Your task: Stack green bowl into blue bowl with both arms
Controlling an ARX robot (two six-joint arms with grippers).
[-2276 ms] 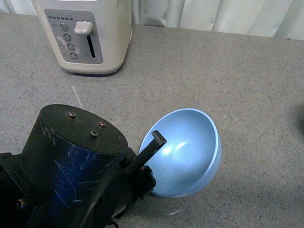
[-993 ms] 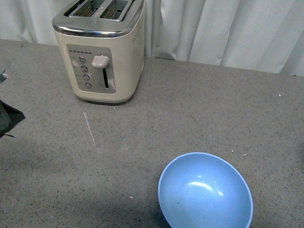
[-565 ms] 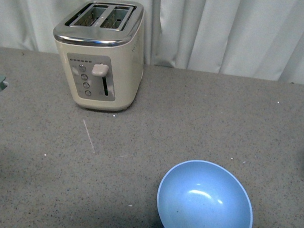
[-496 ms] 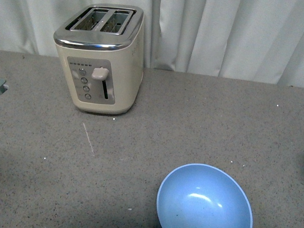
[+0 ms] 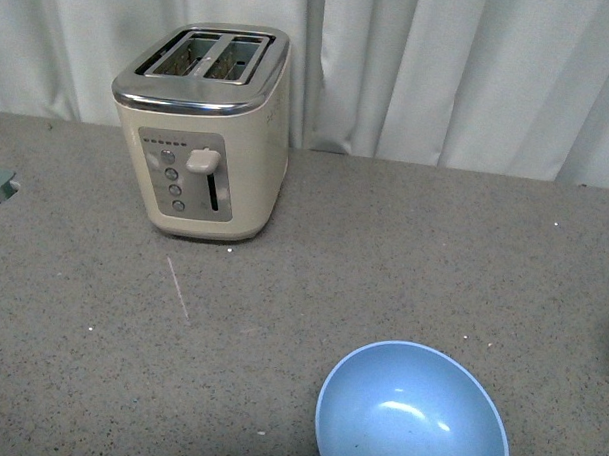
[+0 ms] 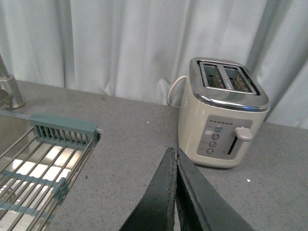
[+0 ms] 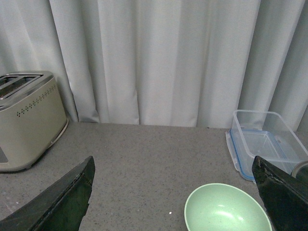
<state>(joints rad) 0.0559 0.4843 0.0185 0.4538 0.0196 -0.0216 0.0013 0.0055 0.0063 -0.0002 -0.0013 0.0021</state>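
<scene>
**Blue bowl waits empty; the green bowl is not yet grasped.**
Nearest you, the blue bowl [image 5: 413, 412] sits upright in front of the toaster [image 5: 203, 134] and to its right. The left gripper [image 6: 177, 192] has its fingers pressed together on nothing. The right gripper [image 7: 173, 192] is spread wide and empty, facing the green bowl [image 7: 226, 209], which lies well right of the toaster. Next, I judge, you bring the right gripper down on that rim, close it and lift.

I see a grey speckled table [image 5: 434, 253] with a cream two-slot toaster [image 5: 203, 134] standing upright towards its back. A round light-blue plastic bowl [image 5: 413, 417] sits at the near edge, well apart from the toaster. My right wrist view shows a round pale-green plastic bowl [image 7: 226, 211] near a clear rectangular plastic box [image 7: 264, 139].
</scene>
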